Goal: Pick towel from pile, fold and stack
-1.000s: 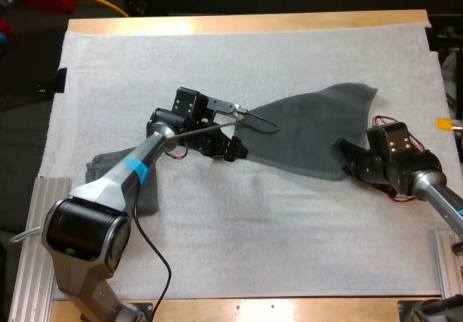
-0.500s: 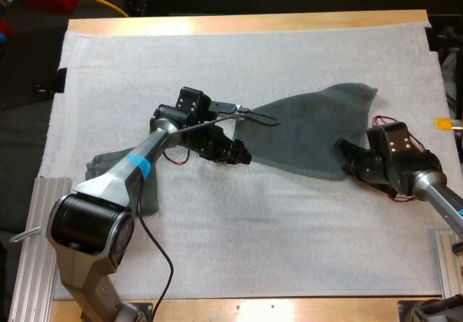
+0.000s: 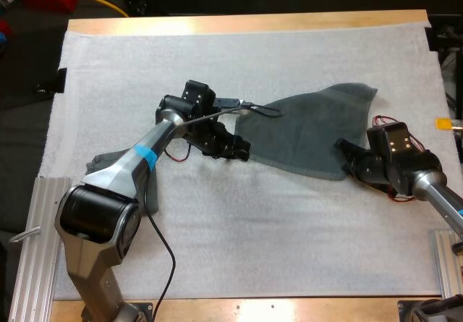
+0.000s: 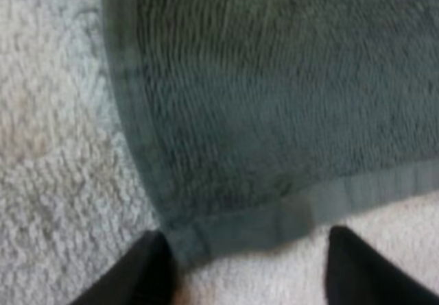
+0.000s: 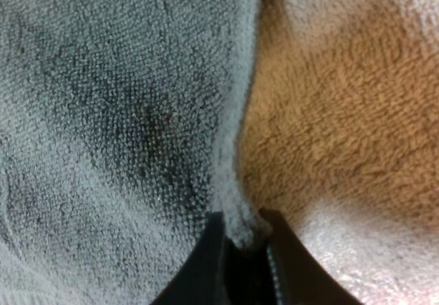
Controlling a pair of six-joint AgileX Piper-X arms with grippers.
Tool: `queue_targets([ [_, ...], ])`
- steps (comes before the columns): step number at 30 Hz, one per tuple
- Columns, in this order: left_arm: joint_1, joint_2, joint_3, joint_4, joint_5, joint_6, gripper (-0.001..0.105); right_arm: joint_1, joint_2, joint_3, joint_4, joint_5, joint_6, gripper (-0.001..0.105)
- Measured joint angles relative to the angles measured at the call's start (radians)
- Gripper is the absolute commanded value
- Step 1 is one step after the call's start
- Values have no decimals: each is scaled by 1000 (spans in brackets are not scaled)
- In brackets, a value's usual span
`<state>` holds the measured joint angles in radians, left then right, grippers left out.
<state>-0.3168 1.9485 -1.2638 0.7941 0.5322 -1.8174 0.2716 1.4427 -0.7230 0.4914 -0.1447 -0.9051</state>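
The towel (image 3: 311,130) lies spread on the white mat (image 3: 239,250), right of centre. The left gripper (image 3: 235,148) sits at the towel's left corner, fingers apart. The right gripper (image 3: 341,148) is clamped on its right edge.

The towel (image 3: 311,130) is woven of matt, looped grey-green cloth; the mat (image 3: 275,228) is made of nubby white cloth, the table (image 3: 246,23) of smooth wood.

Robotics lab: wooden table (image 3: 246,23), white mat (image 3: 253,250).
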Motion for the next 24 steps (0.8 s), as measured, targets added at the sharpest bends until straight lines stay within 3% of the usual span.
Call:
queue_targets([
  [9,-35,6,0,-37,-46,-3,10,0,0,0,0,-4,0,0],
  [11,-42,6,0,-49,-48,-3,0,0,0,0,0,-4,0,0],
  [15,-45,6,-4,-48,-90,6,0,0,0,0,3,-11,-3,0],
  [24,-32,-90,-52,36,-184,127,0,10,-50,-8,13,-66,-157,0],
])
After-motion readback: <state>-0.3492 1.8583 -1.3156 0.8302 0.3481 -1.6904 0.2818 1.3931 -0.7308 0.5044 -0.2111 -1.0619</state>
